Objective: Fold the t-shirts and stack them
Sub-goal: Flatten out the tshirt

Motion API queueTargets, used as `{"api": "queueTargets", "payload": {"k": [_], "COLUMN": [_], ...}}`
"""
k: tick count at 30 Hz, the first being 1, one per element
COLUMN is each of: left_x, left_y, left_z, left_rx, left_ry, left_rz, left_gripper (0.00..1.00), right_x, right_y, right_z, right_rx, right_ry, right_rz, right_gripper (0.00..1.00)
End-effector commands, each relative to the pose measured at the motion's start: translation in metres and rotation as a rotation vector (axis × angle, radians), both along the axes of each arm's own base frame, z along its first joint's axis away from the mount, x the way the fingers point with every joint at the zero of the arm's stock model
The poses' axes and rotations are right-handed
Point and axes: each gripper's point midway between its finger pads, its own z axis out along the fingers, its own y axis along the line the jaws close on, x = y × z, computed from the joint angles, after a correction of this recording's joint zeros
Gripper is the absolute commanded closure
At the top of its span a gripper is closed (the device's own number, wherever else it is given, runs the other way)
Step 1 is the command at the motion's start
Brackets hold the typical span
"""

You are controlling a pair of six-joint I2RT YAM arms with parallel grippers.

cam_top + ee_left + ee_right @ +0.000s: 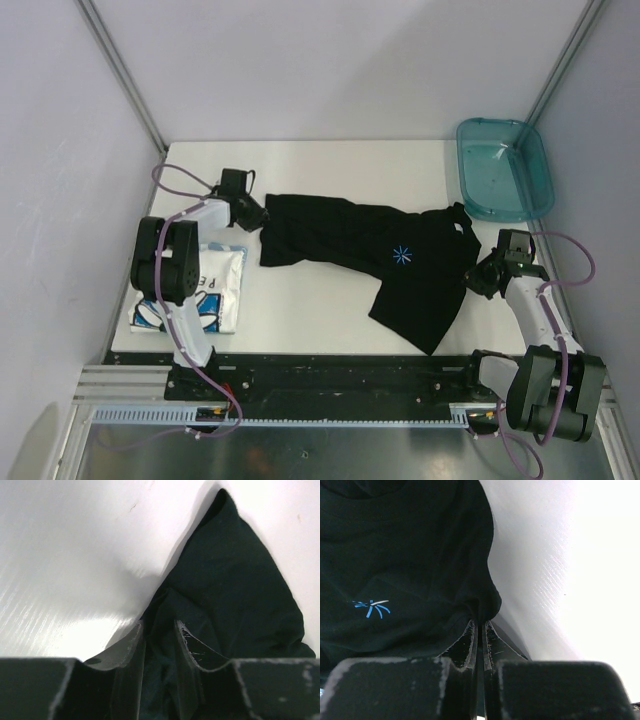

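black t-shirt (350, 250) lies rumpled on the table (330, 170), unfolded — right gripper (481, 630) clamped on its edge, left gripper (160, 640) jaws apart round a bunched corner, grip unclear; next it should clamp, then pull flat

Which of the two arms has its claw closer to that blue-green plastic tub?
The right. The right gripper sits on the near side of the teal bin, at the black t-shirt's right edge; the left gripper is across the table at the shirt's other end.
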Motion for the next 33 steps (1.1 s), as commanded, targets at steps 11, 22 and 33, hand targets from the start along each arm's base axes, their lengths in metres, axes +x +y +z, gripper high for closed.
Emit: {"api": "queueTargets", "payload": {"k": [11, 22, 33], "left_x": [0.038, -0.007, -0.143], "left_y": [0.006, 0.031, 0.067], "left_z": [0.043, 0.153, 0.307], "left_rx": [0.039, 0.149, 0.190], "left_ry": [-0.140, -0.362, -0.688], "left_rz": [-0.023, -0.024, 0.090], "left_gripper": [0.99, 1.00, 1.00], "right_x": [0.011, 0.024, -0.011], "right_y": [0.003, 0.017, 0.013], "right_z": [0.007, 0.075, 0.247], "right_rx": [0.002, 0.070, 0.049], "right_ry": [-0.044, -0.209, -0.519], "right_rz": [0.027, 0.039, -0.039], "right_gripper": [1.00, 1.00, 1.00]}}
